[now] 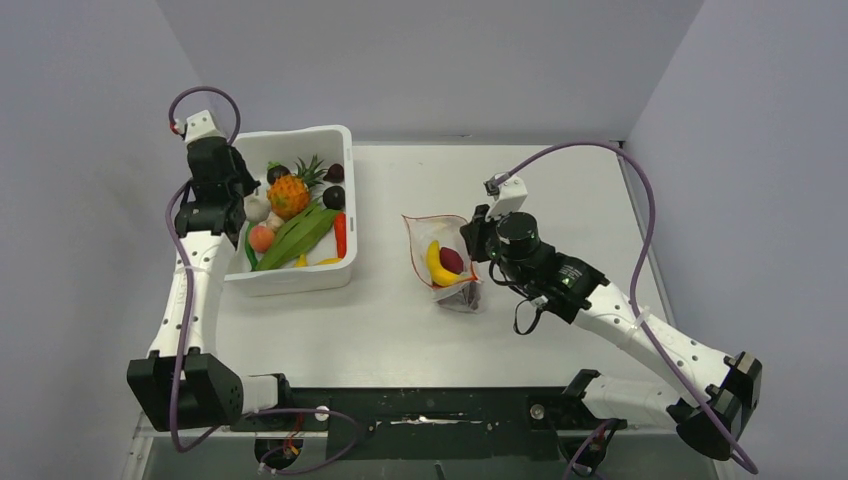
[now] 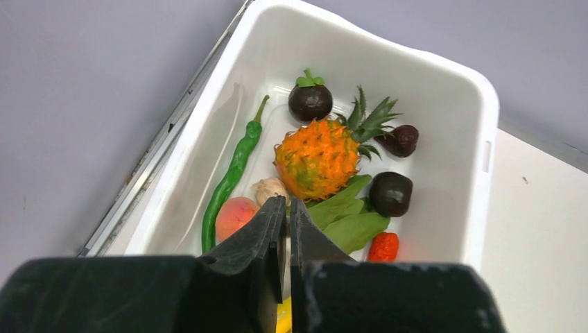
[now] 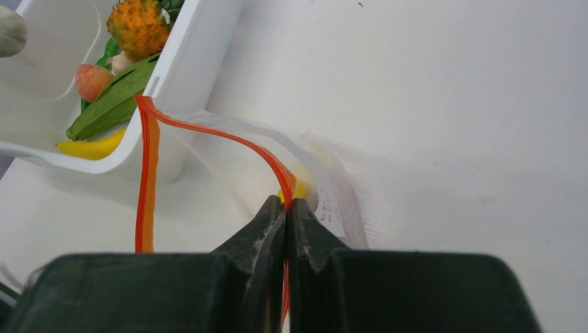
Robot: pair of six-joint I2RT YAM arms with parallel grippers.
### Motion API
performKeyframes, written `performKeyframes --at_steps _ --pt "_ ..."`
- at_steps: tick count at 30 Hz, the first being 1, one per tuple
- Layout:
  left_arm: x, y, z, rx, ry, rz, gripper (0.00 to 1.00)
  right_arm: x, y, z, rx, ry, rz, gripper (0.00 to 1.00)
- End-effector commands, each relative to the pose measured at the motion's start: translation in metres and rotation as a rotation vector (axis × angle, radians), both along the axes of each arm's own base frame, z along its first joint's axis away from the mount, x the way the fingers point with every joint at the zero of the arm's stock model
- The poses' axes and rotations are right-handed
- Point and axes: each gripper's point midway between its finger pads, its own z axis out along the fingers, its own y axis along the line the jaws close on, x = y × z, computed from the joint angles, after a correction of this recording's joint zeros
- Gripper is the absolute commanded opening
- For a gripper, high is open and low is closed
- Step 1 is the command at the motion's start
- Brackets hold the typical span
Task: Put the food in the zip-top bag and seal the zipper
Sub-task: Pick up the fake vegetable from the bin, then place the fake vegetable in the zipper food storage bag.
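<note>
The clear zip-top bag [image 1: 440, 262] lies open on the table with a yellow banana [image 1: 434, 264] and a dark red fruit [image 1: 452, 260] inside. My right gripper [image 1: 468, 240] is shut on the bag's red-orange zipper [image 3: 208, 129] at the right side of the mouth [image 3: 286, 202] and holds it up. My left gripper [image 1: 240, 195] hovers over the left part of the white tub [image 1: 300, 281], shut on a white bulb. Below it lie the pineapple [image 2: 319, 156], a peach-coloured fruit [image 2: 233, 216], a long green pod [image 2: 348, 216] and a green chili [image 2: 232, 173].
The tub also holds dark round fruits [image 2: 390, 194], a garlic bulb [image 2: 269, 189], a red piece [image 2: 383, 247], a red chili [image 1: 340, 235] and a second banana [image 3: 93, 148]. Grey walls close the table on three sides. Purple cables loop off both arms.
</note>
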Motion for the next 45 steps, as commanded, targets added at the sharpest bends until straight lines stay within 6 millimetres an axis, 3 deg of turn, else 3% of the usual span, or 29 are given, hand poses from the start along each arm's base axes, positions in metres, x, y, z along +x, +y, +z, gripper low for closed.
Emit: performKeyframes --at_steps 1,20,33,45 --pt "-0.010 -0.021 0.018 -0.060 -0.051 -0.082 0.00 0.011 0.011 0.040 0.079 -0.083 0.011 0.00" --pt "-0.035 -0.109 0.035 -0.229 -0.068 -0.463 0.00 0.031 0.014 0.041 0.120 -0.065 -0.079 0.00" --pt "-0.053 -0.156 0.045 -0.410 -0.103 -0.661 0.00 0.036 0.031 0.036 0.142 -0.053 -0.041 0.00" --pt "-0.072 -0.215 0.081 -0.561 -0.189 -0.849 0.00 0.040 0.040 0.035 0.159 -0.041 -0.033 0.00"
